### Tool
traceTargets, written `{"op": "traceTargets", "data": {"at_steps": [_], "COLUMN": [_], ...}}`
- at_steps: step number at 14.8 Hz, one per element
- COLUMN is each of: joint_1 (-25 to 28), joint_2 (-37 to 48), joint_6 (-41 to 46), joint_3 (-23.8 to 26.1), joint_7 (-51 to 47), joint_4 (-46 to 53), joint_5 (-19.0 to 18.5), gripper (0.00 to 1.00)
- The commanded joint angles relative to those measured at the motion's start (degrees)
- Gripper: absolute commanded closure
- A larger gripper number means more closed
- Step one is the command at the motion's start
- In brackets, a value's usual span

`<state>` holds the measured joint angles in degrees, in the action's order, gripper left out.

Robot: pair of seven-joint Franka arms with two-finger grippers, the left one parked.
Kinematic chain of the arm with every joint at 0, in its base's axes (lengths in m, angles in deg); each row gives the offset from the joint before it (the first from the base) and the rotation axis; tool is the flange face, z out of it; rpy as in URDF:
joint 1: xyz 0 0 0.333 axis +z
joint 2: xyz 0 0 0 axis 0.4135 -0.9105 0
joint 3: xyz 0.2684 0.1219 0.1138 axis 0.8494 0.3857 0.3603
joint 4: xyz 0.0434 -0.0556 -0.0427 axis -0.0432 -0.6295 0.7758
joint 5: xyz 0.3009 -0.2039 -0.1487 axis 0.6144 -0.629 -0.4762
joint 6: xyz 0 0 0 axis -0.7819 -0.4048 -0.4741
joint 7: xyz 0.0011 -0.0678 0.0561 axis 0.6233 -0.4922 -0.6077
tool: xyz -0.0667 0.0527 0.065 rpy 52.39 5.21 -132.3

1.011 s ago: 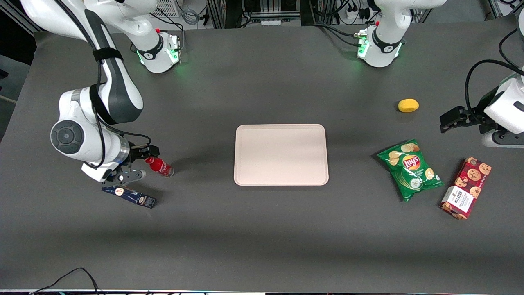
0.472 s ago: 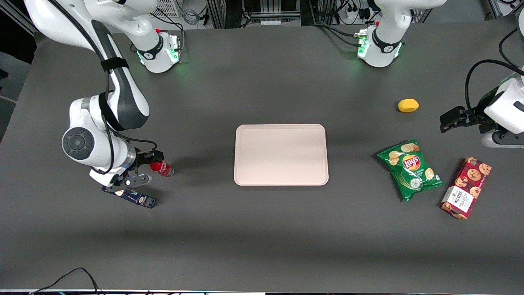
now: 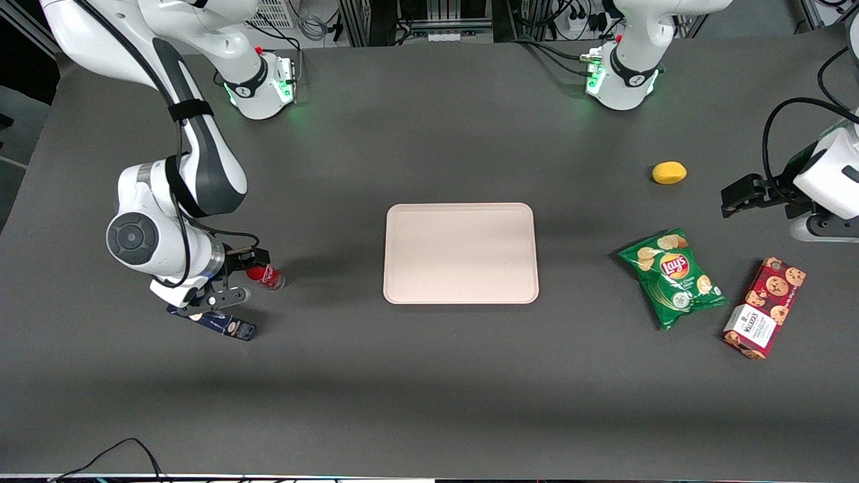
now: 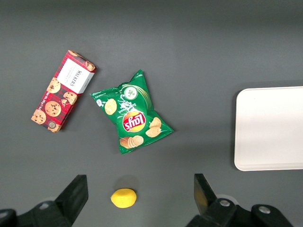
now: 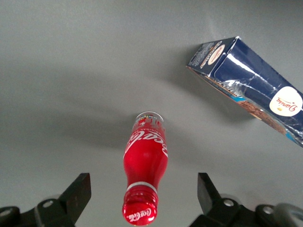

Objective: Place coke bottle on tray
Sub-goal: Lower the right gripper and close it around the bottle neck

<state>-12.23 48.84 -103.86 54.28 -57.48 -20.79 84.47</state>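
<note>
Coke bottle (image 5: 144,172) stands upright on the tabletop (image 3: 429,376) directly below the tool (image 5: 144,196), cap between its spread, untouching fingers (image 5: 75,191), well apart from the tray (image 3: 461,253).

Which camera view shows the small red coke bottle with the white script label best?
The right wrist view: the small red coke bottle stands upright between the open tool's fingers, cap and label plain. In the front view the bottle is small, partly hidden by the tool. The left wrist view lacks it.
</note>
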Motion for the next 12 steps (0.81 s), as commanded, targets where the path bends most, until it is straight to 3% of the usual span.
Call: {"op": "traceTargets", "data": {"at_steps": [1, 9, 12], "joint_1": [-0.5, -0.7, -0.6], "joint_2": [1.1, 3.3, 3.4], "joint_6": [-0.5, -0.9, -0.9], "joint_3": [0.1, 0.1, 0.1], "joint_7": [3.2, 3.0, 3.0], "joint_4": [-2.0, -5.4, -5.5], "joint_5": [-0.7, -0.1, -0.1], "gripper": [0.0, 0.0, 0.16]}}
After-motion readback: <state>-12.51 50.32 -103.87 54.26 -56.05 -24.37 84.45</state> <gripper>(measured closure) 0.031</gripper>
